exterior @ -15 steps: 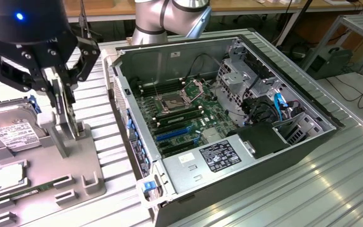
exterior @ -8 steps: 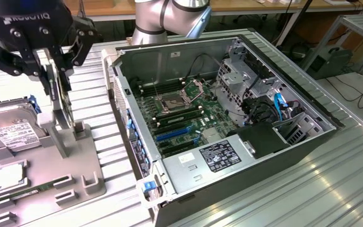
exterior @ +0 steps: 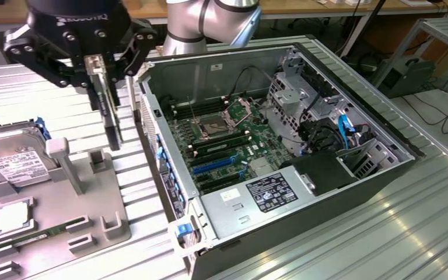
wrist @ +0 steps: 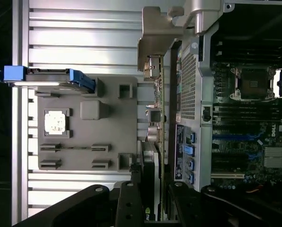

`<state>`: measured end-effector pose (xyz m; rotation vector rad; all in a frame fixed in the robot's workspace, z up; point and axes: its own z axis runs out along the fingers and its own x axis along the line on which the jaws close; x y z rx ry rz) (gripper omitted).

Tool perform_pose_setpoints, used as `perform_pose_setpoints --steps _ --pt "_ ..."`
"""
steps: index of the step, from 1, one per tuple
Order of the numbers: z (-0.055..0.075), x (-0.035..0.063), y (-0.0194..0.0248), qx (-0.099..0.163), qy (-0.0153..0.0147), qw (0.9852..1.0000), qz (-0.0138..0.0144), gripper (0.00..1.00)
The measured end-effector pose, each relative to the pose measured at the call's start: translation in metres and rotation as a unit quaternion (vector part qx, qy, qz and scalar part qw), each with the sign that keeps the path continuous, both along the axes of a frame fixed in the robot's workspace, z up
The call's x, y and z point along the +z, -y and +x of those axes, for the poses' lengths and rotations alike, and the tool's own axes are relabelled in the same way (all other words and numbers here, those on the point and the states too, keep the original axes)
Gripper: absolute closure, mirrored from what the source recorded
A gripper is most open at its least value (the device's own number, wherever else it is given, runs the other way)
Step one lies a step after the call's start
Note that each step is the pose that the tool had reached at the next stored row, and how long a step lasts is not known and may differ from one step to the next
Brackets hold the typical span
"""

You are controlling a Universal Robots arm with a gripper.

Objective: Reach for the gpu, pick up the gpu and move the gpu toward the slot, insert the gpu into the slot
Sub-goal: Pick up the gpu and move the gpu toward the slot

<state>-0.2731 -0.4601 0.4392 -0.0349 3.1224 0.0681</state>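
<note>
Gpu, a thin flat dark card with a silver metal end, hangs up in the air, standing on its edge. The black two-finger tool is pinching it by its top, one finger on each flat side. It is over the gap next to the grey plastic holder tray, just beside the outer wall of the big open black computer case (on the exterior view's left of the case). It is not inside the case. The boxy silver hard drive with a white label sits at the tray's far end. Everything rests on the ribbed silver metal surface.
</note>
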Motion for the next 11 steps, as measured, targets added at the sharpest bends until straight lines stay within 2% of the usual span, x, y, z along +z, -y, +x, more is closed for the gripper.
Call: perform_pose_setpoints --steps 5,11 --pt "0.029 -0.0003 0.0 0.0 0.0 1.0 0.0 0.73" --pt "0.057 -0.0036 -0.0002 0.0 0.0 1.0 -0.0001 0.73"
